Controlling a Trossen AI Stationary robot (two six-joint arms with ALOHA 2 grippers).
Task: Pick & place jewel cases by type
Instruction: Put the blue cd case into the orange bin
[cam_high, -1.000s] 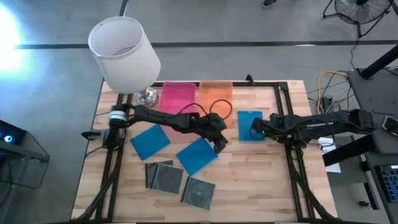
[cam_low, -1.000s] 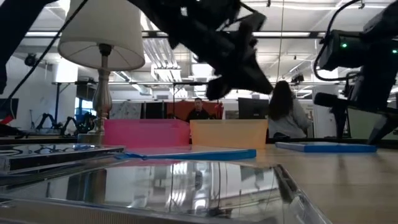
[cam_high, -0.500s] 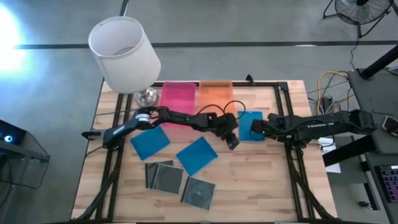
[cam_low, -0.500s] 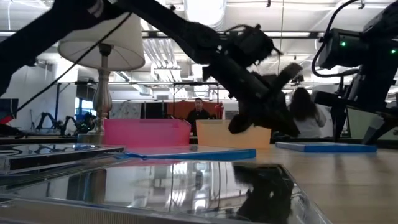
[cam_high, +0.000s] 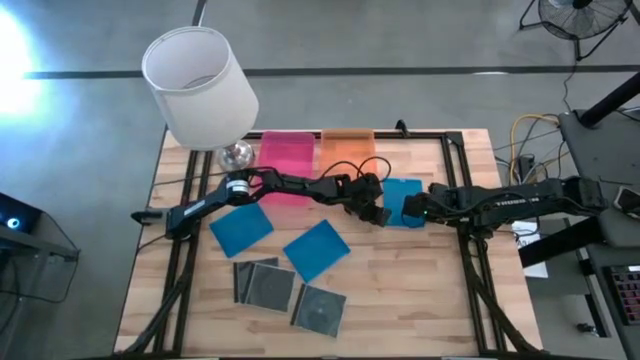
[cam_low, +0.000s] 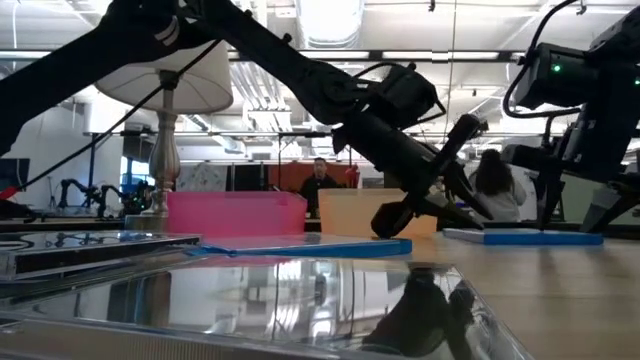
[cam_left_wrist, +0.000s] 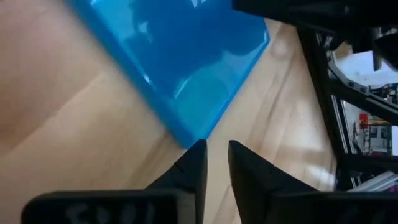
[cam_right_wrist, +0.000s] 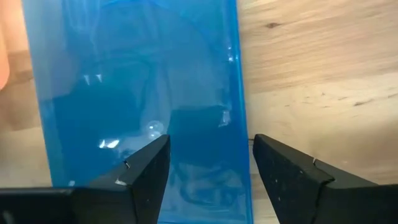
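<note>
Sorting looks barely begun: both trays at the bench's far edge, the pink tray and the orange tray just beside it, appear to hold no case, and all six jewel cases lie flat on the wood.

Taking the orange tray as landmark, one blue case sits near its right corner, toward the front edge. Both arms meet at this case. The left claw reaches across to its left edge, its fingers nearly closed with only a narrow gap, pointing at the case's corner and holding nothing. The right claw hovers low over the same case, fingers spread wide, also empty.

Two more blue cases lie well in front of the trays, and three clear cases with discs farther forward still.

No readable labels or writing show on any case.
</note>
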